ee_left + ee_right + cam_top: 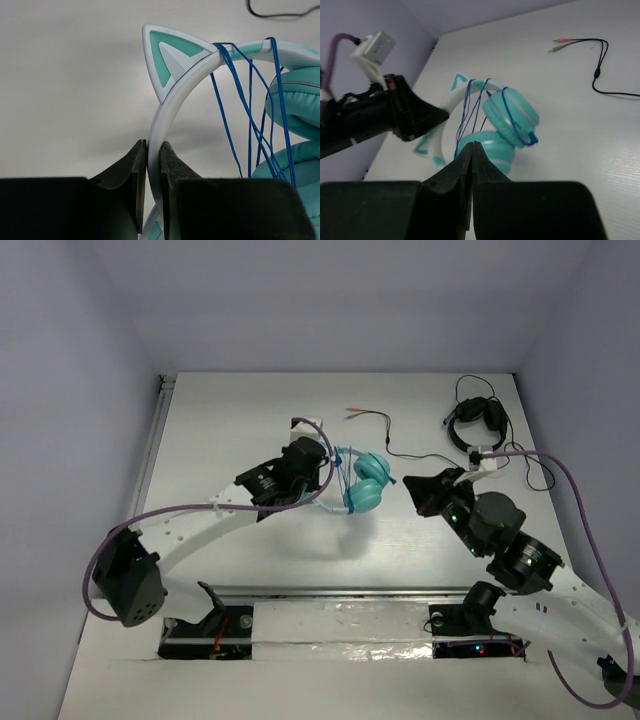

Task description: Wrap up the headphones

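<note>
Headphones [362, 483] hang mid-table between my two claws, their shadow lying on the white tabletop [250, 420] nearer my bases. Far right lie smaller black headphones [475, 420]. A loose black cable [385, 425] with one red-tipped and one green-tipped end trails on the far side, well apart from them, and nothing lies between my claws and the set.

The band is smooth white plastic, mint inside, with a pointed cat ear just past my left fingers [137, 170]. Two rounded, padded mint cups sit close together. A thin blue cable [470, 107] loops several times over the band and cups, its small plug [533, 138] by the right cup. The set runs left to right, band at the left and cups at the right.

My left claw [325, 462] is pinched tight on the band. My right claw [410, 485] is pressed together just right of the cups; I cannot tell whether a strand is caught.
</note>
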You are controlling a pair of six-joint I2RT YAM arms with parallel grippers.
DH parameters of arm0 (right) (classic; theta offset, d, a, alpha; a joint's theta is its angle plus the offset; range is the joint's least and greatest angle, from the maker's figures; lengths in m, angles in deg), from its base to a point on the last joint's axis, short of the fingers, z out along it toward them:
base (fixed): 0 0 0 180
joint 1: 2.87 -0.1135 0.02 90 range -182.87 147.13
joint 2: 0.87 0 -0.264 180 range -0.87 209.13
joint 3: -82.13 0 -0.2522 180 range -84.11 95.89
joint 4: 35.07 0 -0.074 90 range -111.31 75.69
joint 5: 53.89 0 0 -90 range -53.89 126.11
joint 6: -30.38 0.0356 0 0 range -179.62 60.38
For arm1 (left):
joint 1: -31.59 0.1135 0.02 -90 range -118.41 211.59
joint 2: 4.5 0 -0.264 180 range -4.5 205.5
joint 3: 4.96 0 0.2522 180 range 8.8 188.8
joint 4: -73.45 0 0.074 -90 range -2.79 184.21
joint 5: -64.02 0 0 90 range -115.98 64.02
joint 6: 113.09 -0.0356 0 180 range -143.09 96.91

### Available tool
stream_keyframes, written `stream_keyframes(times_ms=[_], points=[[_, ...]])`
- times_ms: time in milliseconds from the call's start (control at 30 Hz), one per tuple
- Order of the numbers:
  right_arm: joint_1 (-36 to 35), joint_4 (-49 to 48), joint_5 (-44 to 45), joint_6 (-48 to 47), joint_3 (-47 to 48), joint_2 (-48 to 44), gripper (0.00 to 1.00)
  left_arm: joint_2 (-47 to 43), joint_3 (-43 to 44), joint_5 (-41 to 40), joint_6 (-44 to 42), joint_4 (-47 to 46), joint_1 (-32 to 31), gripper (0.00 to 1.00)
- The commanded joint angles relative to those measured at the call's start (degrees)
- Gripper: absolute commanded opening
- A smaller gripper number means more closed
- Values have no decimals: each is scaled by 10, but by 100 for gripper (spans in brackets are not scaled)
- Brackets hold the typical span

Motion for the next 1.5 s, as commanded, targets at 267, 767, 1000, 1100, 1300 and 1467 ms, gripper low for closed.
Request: stream_keyframes(times_ms=[267, 767, 1000, 1100, 1300, 1467], points=[[1, -15, -13, 55, -64, -57, 5, 132, -5, -25, 13, -201, 94, 0], [1, -42, -33, 61, -85, -36, 24, 185, -65, -20, 29, -248, 165, 18], [1, -15, 15, 59, -56, -55, 100, 68, -110, -40, 58, -222, 165, 41], [1, -5, 27, 54, -43, -62, 100, 4, -122, -42, 62, -215, 165, 47], [1, 22, 16, 75, -4, -73, 100, -123, -130, -15, 71, -183, 165, 71], [1, 115, 16, 85, 87, -49, 100, -236, -121, 48, 60, -153, 160, 81]])
